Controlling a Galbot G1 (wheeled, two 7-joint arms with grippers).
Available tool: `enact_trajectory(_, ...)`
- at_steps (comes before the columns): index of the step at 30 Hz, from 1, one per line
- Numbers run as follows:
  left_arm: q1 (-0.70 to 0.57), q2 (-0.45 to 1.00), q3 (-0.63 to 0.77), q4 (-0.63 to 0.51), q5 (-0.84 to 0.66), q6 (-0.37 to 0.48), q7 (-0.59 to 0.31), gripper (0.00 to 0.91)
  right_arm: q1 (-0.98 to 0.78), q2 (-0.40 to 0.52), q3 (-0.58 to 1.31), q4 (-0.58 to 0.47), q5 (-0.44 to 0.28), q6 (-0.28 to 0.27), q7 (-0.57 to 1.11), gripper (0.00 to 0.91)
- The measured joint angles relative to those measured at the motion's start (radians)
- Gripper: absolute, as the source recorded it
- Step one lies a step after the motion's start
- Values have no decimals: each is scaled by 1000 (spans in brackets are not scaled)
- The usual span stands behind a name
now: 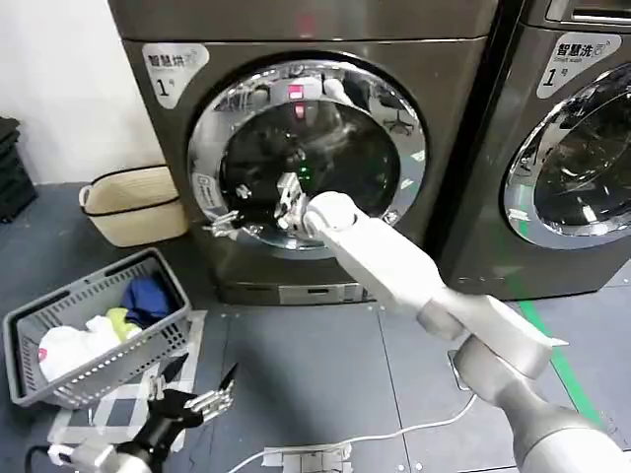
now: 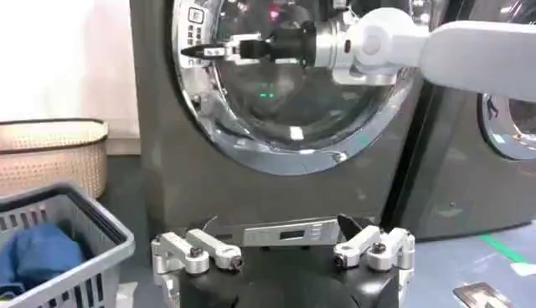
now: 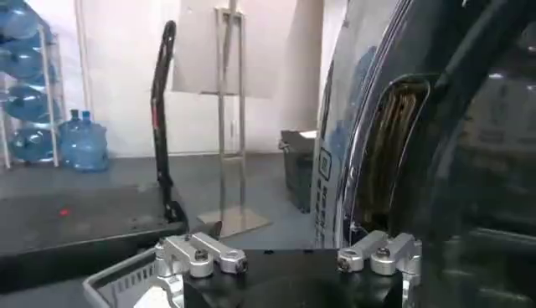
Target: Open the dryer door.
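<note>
The dryer (image 1: 325,39), marked 1, has a round dryer door (image 1: 308,156) with a chrome ring and dark glass. My right gripper (image 1: 229,223) reaches across the glass to the door's left rim and stands open, with nothing held. In the left wrist view the right gripper (image 2: 205,52) points at that same rim. In the right wrist view the door's handle recess (image 3: 394,151) lies close ahead, with one black finger (image 3: 163,125) standing beside it. I cannot tell whether the door is ajar. My left gripper (image 1: 219,389) hangs low over the floor, open and empty.
A grey laundry basket (image 1: 148,340) holding clothes sits on the floor at the left. A wicker basket (image 1: 133,202) stands by the wall behind it. A second machine (image 1: 572,148) is on the right. A white cable (image 1: 345,443) and a green floor line (image 1: 562,365) lie below.
</note>
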Motion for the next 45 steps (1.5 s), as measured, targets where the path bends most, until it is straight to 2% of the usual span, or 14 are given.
enact_trajectory(11,-2,1,-1,1,-1,0,0,907,-36,-102,-31,203,61,-27,5,907)
enact_trajectory(19,-5,4,-8,13,0,-6,0,907,-74,-211,-25,394,125,-51,16,907)
enact_trajectory(27,-31,29,-58,41,-22,-32,13,907,-107,-301,-15,548,167,-65,17,907)
enact_trajectory(35,-72,102,-194,86,-127,-36,43,907,-142,-373,4,663,192,-75,18,907)
enact_trajectory(45,-154,223,-316,159,-257,-54,86,907,-186,-455,35,737,212,-102,-56,907)
